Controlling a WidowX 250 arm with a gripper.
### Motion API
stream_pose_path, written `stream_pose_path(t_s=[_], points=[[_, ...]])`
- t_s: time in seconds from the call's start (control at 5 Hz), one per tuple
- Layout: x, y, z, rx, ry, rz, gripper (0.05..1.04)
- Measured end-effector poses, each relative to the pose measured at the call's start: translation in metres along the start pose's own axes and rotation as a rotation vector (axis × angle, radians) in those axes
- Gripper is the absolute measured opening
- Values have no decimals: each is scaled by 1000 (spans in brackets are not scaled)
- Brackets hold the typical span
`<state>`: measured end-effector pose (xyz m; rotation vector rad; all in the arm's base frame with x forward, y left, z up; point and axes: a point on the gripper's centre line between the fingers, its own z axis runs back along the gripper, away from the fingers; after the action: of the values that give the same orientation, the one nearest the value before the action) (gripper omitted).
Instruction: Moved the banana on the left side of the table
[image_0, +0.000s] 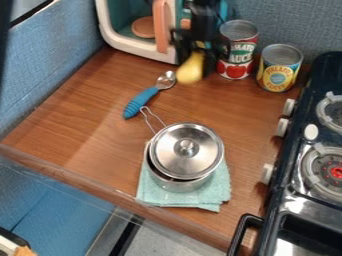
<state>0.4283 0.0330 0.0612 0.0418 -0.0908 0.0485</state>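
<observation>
Brown wood-grain counter (83, 117): beside a red-labelled metal can (237, 50), the black two-finger gripper (196, 60) grasps a smooth yellow banana (190, 69) near its upper end. Probably light, slightly slippery; gentle mid-body pressure suits it.

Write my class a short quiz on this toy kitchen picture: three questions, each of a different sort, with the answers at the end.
1. Multiple choice. What does the gripper appear to be holding?
A. A fork
B. The banana
C. A cup

2. Fill in the missing word. The metal pot, with its lid on top, stands on a folded ____.

3. True or false? The bowl of the spoon is nearer the banana than the end of its blue handle is.

Key
1. B
2. Cloth
3. True
</observation>
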Motion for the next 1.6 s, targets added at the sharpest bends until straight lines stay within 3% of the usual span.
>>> stream_pose_path(t_s=[0.2,0.4,0.6,0.8,1.0,1.2,1.4,1.6], points=[[-17,38,24,-10,0,74,570],[-39,72,17,0,55,98,570],[-51,107,2,11,67,111,570],[-57,120,-34,-19,101,59,570],[-61,134,-55,-24,104,-2,570],[-65,133,-66,-33,99,-59,650],[-68,128,-66,-62,109,-69,938],[-66,134,-18,-89,45,-75,1011]])
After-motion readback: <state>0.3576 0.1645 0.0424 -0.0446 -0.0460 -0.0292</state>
